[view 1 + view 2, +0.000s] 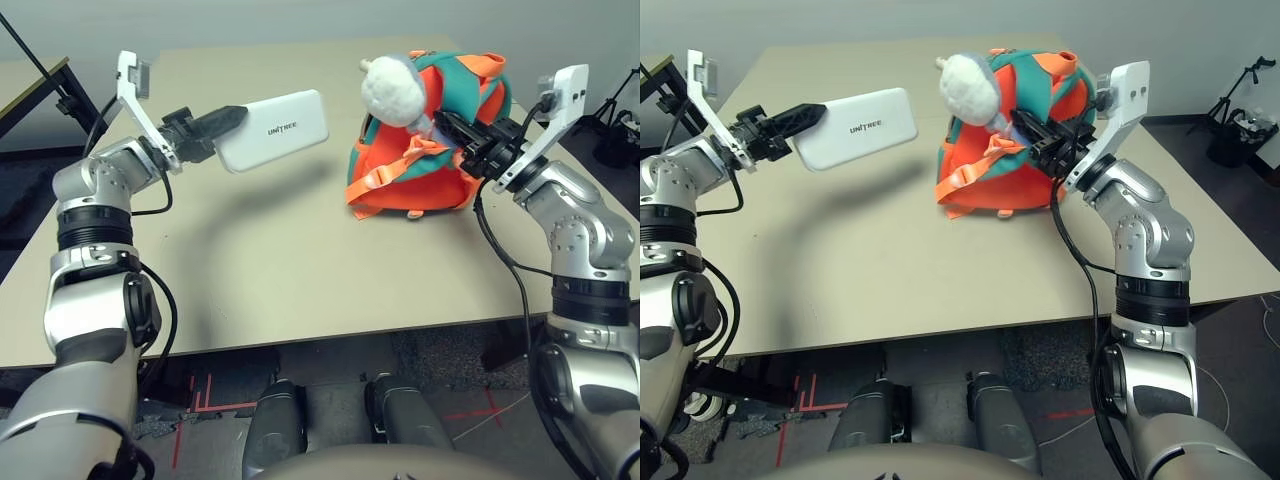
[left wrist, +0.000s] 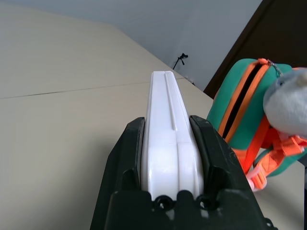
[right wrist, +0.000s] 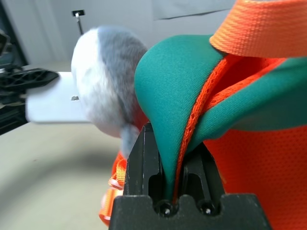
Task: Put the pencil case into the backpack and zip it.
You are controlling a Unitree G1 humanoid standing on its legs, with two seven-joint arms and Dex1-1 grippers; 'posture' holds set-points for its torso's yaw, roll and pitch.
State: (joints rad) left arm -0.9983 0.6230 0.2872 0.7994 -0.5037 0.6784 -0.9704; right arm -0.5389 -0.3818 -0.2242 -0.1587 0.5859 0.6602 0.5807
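Your left hand [image 1: 215, 125] grips the case [image 1: 275, 130] beside the backpack [image 1: 400, 185]; right hand [image 3: 175, 184] pinches its flap. Next, find the opening.

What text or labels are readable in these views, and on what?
"UNITREE": small dark lettering on the broad white face of the pencil case, which the left gripper holds above the table.
No other text: nothing readable on the backpack, its plush toy or the right gripper.
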